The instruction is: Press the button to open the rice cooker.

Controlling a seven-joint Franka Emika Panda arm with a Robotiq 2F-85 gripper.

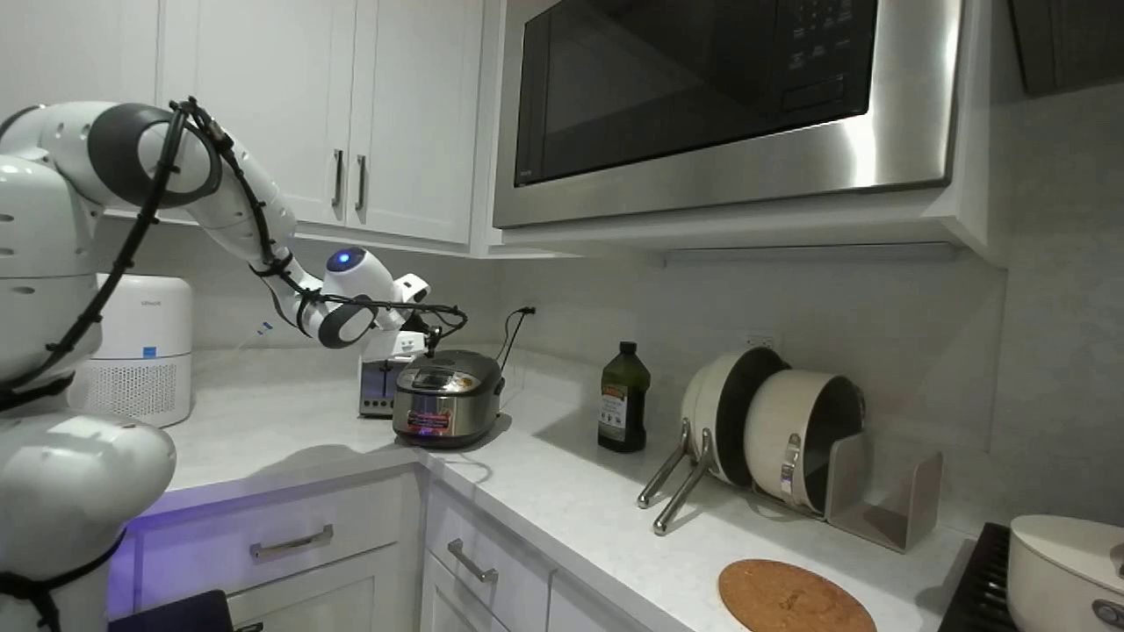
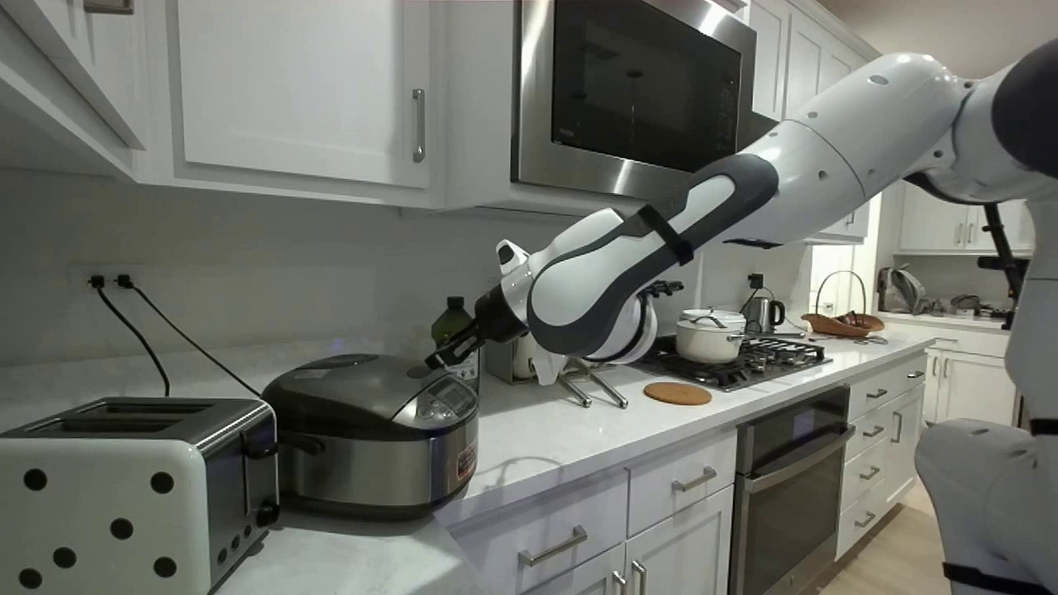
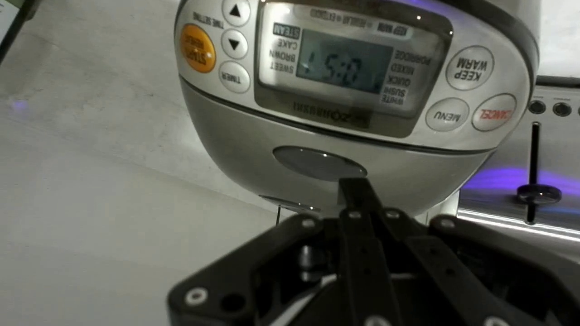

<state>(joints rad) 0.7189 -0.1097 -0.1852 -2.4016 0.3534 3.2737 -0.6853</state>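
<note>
The rice cooker (image 1: 450, 399) stands on the counter with its lid closed. It has a shiny silver body and dark top, and also shows in an exterior view (image 2: 364, 471). In the wrist view its control panel (image 3: 346, 63) appears upside down, with a lit display. A grey oval button (image 3: 312, 162) lies on the lid just behind the panel; it also shows in an exterior view (image 2: 420, 372). My gripper (image 3: 355, 182) is shut and empty. Its fingertips (image 2: 436, 360) are right at the edge of the oval button. I cannot tell whether they touch it.
A toaster (image 2: 99, 496) stands close beside the cooker. A dark bottle (image 1: 625, 399) and racked pans (image 1: 795, 434) stand along the counter. A cork mat (image 1: 795, 597) lies near the stove. Cabinets and a microwave (image 1: 720, 105) hang above. Power cords (image 2: 186, 347) run behind the cooker.
</note>
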